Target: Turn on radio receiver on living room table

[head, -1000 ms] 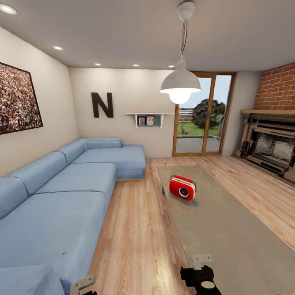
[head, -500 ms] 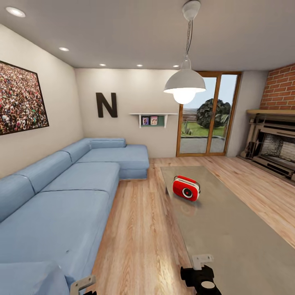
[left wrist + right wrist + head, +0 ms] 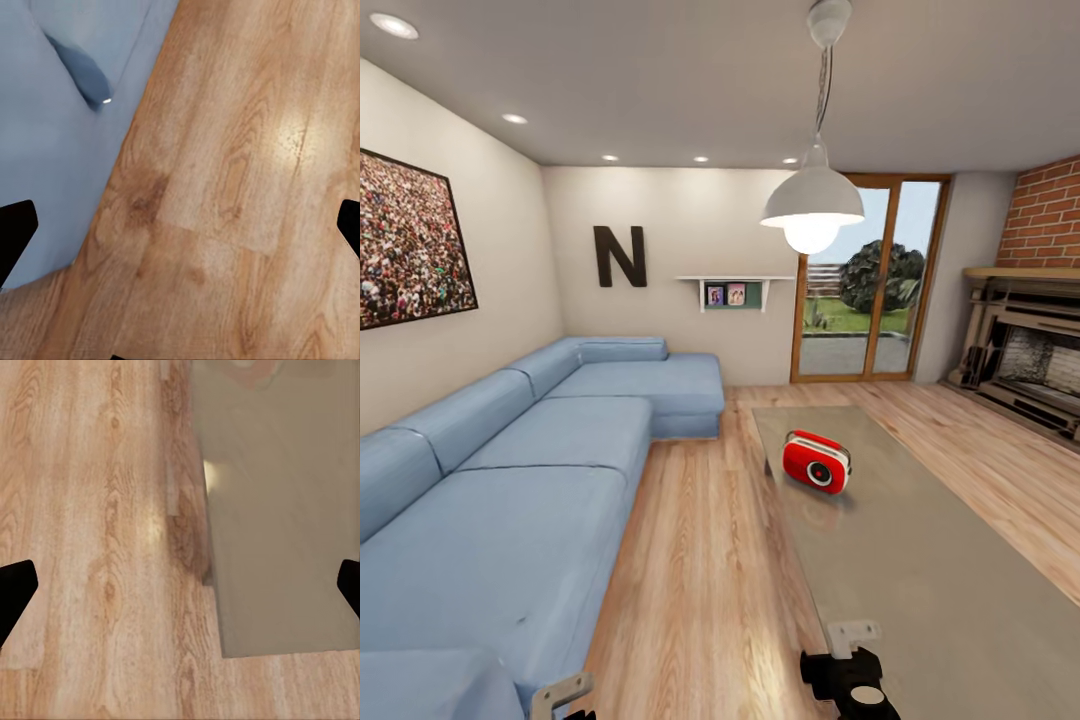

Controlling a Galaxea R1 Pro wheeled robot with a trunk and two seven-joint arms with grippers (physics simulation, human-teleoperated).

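view shifted slightly | radio receiver [image 3: 817, 463] on table [image 3: 920, 560], well beyond fingers | both fingers apart

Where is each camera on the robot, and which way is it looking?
Head view: up on the robot's head, facing down the room at the sofa, the table and the radio; bits of both arms show at the bottom edge.
Left wrist view: on the left arm, looking down at floor and sofa edge; dark fingertips at the sides.
Right wrist view: on the right arm, looking down at floor and the table's corner; dark fingertips too.
Shared: wood floor.
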